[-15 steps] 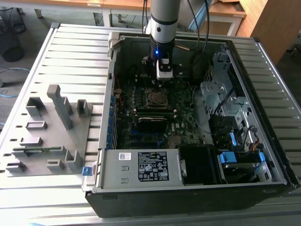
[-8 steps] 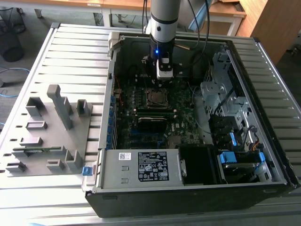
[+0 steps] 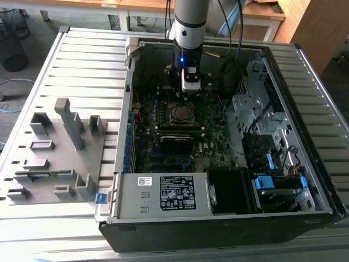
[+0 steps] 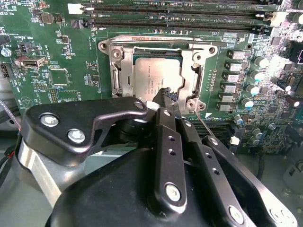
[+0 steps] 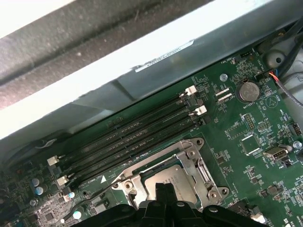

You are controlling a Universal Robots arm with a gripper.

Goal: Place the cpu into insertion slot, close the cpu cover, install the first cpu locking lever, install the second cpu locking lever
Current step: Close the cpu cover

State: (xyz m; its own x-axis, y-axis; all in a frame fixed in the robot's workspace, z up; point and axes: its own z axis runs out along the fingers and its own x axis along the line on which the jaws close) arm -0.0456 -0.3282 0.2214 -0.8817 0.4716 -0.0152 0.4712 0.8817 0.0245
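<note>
Black claw (image 4: 166, 97) linkages loom closest, pinched together at the tips, gripping nothing visible, poised over one corner of the cpu (image 4: 151, 78). It sits in the insertion slot (image 4: 127, 81) under the lowered cpu cover (image 4: 195, 56), on the green motherboard (image 4: 61, 56) inside the open case (image 3: 218, 236).

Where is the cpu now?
In the second wrist view, the cpu sits in the insertion slot, framed by the cpu cover, just beyond the gripper.

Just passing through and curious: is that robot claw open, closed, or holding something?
Gripper: closed at the edge of the cpu cover; any hold cannot be told.
</note>
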